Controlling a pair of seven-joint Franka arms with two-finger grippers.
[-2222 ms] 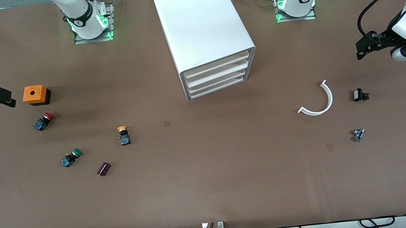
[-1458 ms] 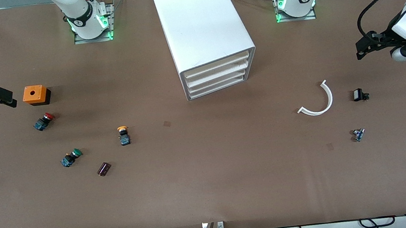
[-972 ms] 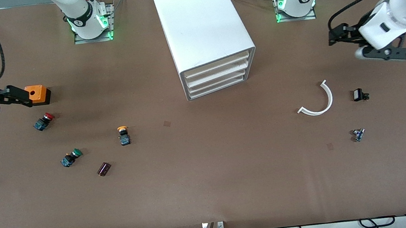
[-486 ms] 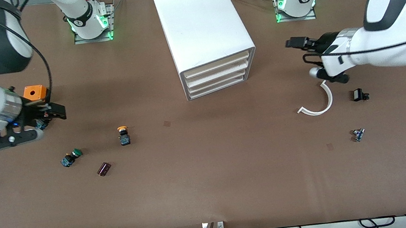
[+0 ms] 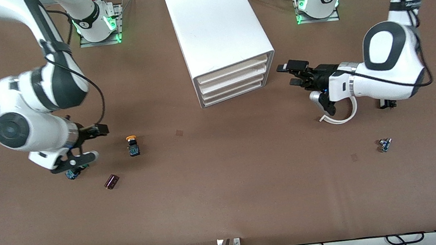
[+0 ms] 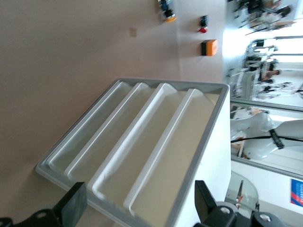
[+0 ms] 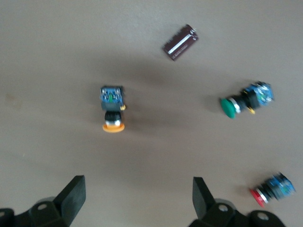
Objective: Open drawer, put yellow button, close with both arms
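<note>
The white cabinet (image 5: 216, 23) stands at the table's middle, near the bases. All its drawers are shut; the drawer (image 5: 230, 70) is the uppermost. In the left wrist view it (image 6: 182, 151) takes up the lower middle. My left gripper (image 5: 293, 74) is open and empty, level with the drawer fronts, a short gap away toward the left arm's end (image 6: 137, 208). The yellow button (image 5: 132, 144) lies on the table. My right gripper (image 5: 99, 131) is open and empty beside the button, toward the right arm's end. It points at the button (image 7: 112, 112), apart from it (image 7: 137, 196).
A green button (image 7: 244, 100), a red button (image 7: 272, 188) and a dark cylinder (image 5: 111, 181) lie near the right gripper. An orange box (image 6: 209, 47) sits past the red button. A white curved strip (image 5: 343, 113) and a small blue part (image 5: 385, 144) lie under and near the left arm.
Both arms swung in from the table's ends. The right gripper came down beside the yellow button. The left gripper moved down to the cabinet's drawer fronts. Nothing on the table moved.
</note>
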